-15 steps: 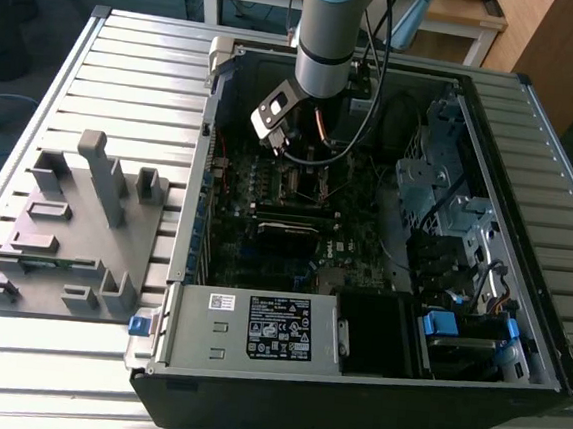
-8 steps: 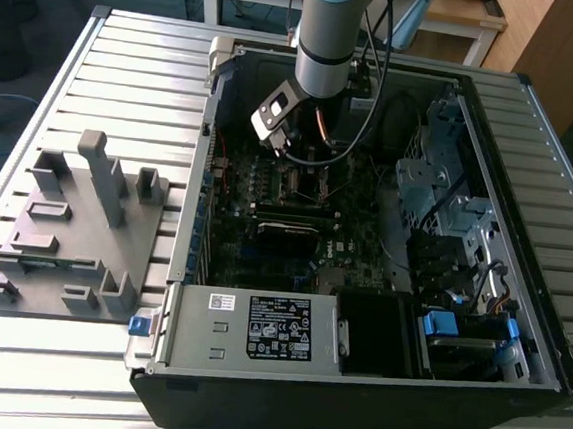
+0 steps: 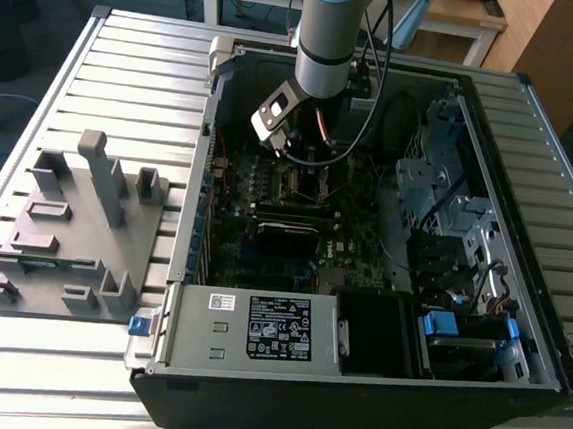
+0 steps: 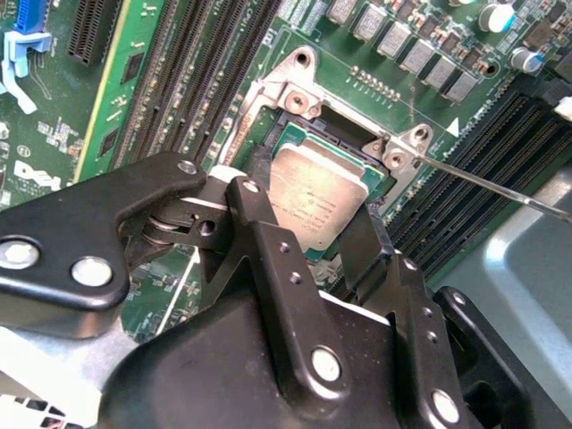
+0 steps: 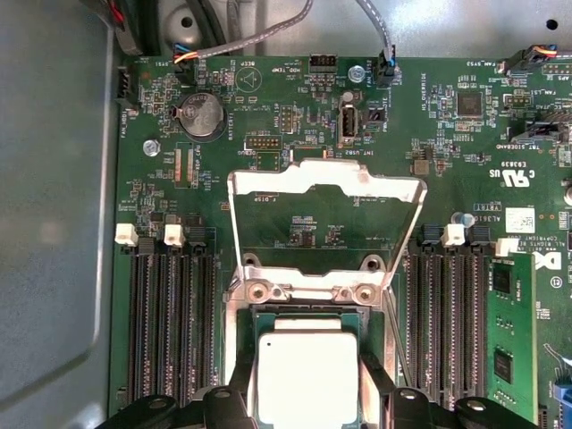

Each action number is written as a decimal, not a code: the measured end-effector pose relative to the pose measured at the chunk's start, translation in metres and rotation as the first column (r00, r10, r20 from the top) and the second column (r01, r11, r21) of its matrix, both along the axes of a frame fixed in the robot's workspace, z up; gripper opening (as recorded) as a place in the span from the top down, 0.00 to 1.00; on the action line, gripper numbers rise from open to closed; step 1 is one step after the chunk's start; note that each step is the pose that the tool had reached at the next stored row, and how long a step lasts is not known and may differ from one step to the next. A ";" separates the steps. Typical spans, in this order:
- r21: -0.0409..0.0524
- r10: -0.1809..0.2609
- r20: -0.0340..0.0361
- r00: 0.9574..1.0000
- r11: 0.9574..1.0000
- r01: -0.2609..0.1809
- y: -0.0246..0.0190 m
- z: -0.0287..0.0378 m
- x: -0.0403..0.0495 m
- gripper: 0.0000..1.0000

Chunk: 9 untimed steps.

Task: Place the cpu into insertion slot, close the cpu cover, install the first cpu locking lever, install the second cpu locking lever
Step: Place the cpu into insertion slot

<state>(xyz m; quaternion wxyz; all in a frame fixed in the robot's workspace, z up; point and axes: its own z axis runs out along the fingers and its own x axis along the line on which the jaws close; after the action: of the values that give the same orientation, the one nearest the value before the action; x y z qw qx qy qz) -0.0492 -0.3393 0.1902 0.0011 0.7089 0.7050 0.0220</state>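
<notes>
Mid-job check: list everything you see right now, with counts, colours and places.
table: one, silvery, slatted.
fixture block: one, grey, on the table, exterior view's left.
case: one, black, open, on the table.
motherboard: one, green, inside the case.
insertion slot: one, dark, silvery rim, on the motherboard.
memory slots: black rows, both sides of the insertion slot.
cpu: one, silvery, at the insertion slot.
cpu cover: one, silvery frame, raised open.
arm: one, grey and blue, reaching into the case.
gripper: one, black, shut on the cpu.
</notes>
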 end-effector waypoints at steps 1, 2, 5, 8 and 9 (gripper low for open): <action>0.000 0.000 0.000 1.000 1.000 0.000 0.0000 -0.0001 0.0000 0.46; 0.000 0.000 0.000 1.000 1.000 0.000 0.0001 -0.0002 0.0000 0.46; 0.000 0.000 0.000 1.000 1.000 0.000 0.0000 -0.0001 0.0000 0.46; 0.002 0.000 0.001 1.000 1.000 0.000 0.0002 0.0010 0.0002 0.46; 0.001 0.000 0.001 1.000 1.000 0.000 0.0003 0.0011 0.0001 0.46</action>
<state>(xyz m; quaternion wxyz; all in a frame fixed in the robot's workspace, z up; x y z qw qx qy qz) -0.0491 -0.3390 0.1913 0.0009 0.7089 0.7049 0.0229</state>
